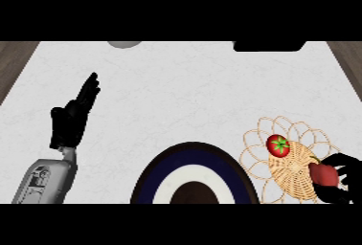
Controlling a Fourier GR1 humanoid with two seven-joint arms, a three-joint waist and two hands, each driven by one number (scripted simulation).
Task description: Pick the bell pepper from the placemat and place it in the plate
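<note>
Right hand (338, 190) curled round bell pepper (324, 174)

Kitchen: marble counter (184, 86), plate (192, 154), woven placemat (290, 178).

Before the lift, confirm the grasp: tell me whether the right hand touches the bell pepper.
Touching. Head view: the right hand curls its fingers round the bell pepper, over the placemat.

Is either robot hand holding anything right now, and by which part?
The right robot hand curls round the bell pepper, gripping its right and lower sides, stem end free. The left robot hand is open, holding nothing.
</note>
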